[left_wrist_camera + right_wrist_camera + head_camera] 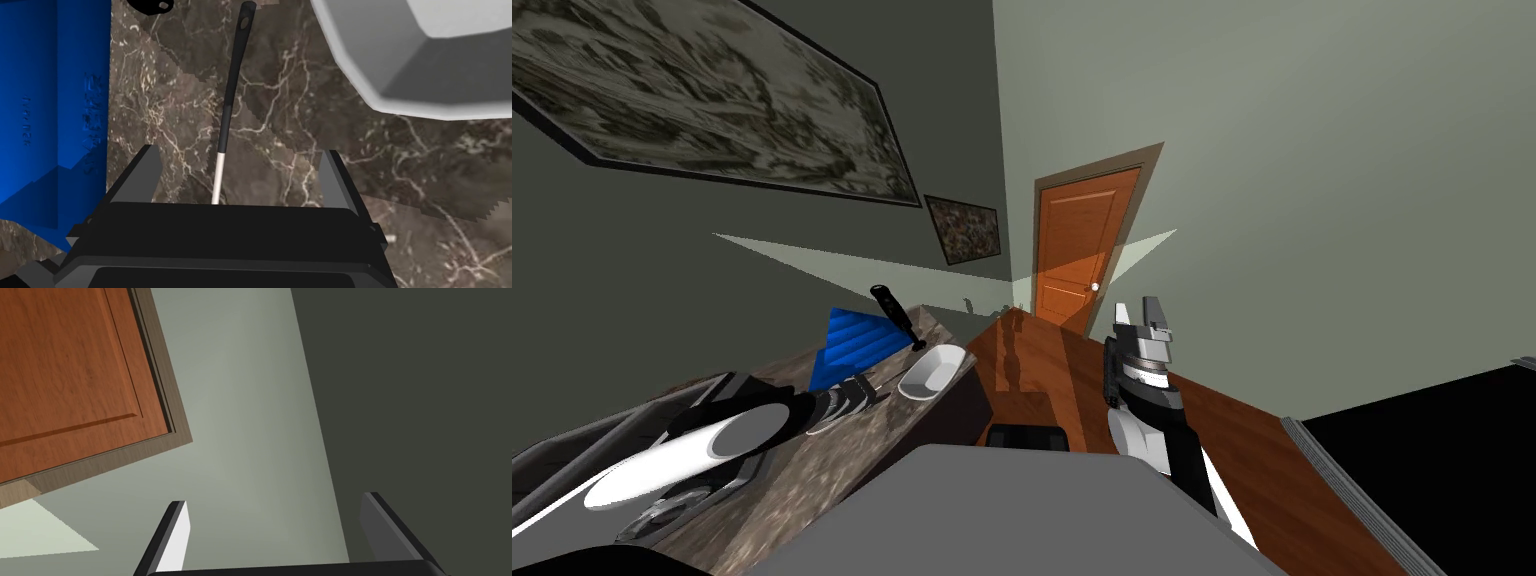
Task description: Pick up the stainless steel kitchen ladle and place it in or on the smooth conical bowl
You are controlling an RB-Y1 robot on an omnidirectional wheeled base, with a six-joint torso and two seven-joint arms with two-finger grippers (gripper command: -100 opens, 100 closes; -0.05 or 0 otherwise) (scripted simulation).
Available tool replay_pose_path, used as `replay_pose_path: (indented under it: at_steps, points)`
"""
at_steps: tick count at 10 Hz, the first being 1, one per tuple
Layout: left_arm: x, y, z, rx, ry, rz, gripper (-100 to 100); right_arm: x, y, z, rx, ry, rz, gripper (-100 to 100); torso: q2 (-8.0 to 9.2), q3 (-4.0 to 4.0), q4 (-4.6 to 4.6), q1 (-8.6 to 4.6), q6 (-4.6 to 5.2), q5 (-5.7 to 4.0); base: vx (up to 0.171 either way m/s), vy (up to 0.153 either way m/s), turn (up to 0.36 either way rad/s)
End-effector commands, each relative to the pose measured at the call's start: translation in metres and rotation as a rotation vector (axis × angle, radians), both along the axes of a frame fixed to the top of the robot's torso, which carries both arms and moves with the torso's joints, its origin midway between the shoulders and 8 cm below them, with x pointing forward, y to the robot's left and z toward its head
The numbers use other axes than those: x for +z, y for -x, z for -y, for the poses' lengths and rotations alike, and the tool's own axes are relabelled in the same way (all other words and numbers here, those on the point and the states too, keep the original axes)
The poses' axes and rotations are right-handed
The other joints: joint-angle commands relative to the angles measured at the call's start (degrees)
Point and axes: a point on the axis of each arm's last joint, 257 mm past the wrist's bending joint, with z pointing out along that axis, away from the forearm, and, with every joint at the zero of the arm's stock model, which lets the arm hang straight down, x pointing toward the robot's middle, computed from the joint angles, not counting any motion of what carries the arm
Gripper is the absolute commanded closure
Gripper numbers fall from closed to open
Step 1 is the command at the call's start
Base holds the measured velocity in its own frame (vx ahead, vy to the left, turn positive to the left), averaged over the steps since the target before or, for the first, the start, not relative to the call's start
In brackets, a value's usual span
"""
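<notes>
**Left gripper (pixel 240 152) over ladle (pixel 230 100), nothing held**

Hangs above marbled counter (pixel 300 175) with fingers (pixel 150 170) spread wide, gripping nothing. Sees ladle flat on counter between both fingers, untouched: pale shaft near gripper body, black handle running away past fingertips. Finds bowl (pixel 400 65) beyond fingertips, outside one finger; blue block (pixel 50 100) outside other finger. Notes black object (pixel 150 5) near handle's far end, beside block. Holds right gripper (pixel 274 500) raised, well apart from counter, fingers likewise wide open, empty.

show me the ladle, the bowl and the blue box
ladle (pixel 231 95): left wrist view, on its dark handle
bowl (pixel 380 60): left wrist view, on its grey side
blue box (pixel 50 100): left wrist view, on its side face
</notes>
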Motion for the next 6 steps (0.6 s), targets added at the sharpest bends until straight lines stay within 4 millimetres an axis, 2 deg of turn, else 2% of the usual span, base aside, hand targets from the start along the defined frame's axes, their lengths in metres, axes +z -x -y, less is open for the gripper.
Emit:
replay_pose_path:
  at_steps: [1,2,4,6]
  points:
    - [-0.002,0.011,-0.005,0.016,0.030,-0.041,-100,0.000,0.000,0.000,0.000,0.000,0.000,0,0.00,0.00,0.00,0.00,0.00,0.00,-0.003,0.034,-0.163]
    - [-0.003,0.012,-0.004,0.014,0.032,-0.047,-100,0.000,0.000,0.000,0.000,0.000,0.000,0,0.01,0.01,0.00,0.02,0.02,0.00,-0.004,0.033,-0.097]
    - [-0.005,0.028,-0.012,0.041,0.071,-0.103,-100,0.000,0.000,0.000,0.000,0.000,0.000,0,0.01,0.01,0.00,0.02,0.03,0.00,-0.006,0.043,-0.210]
    - [-0.008,0.038,-0.014,0.052,0.092,-0.142,-100,0.000,0.000,0.000,0.000,0.000,0.000,0,0.01,0.01,0.00,0.07,-0.02,0.02,-0.005,0.048,-0.102]
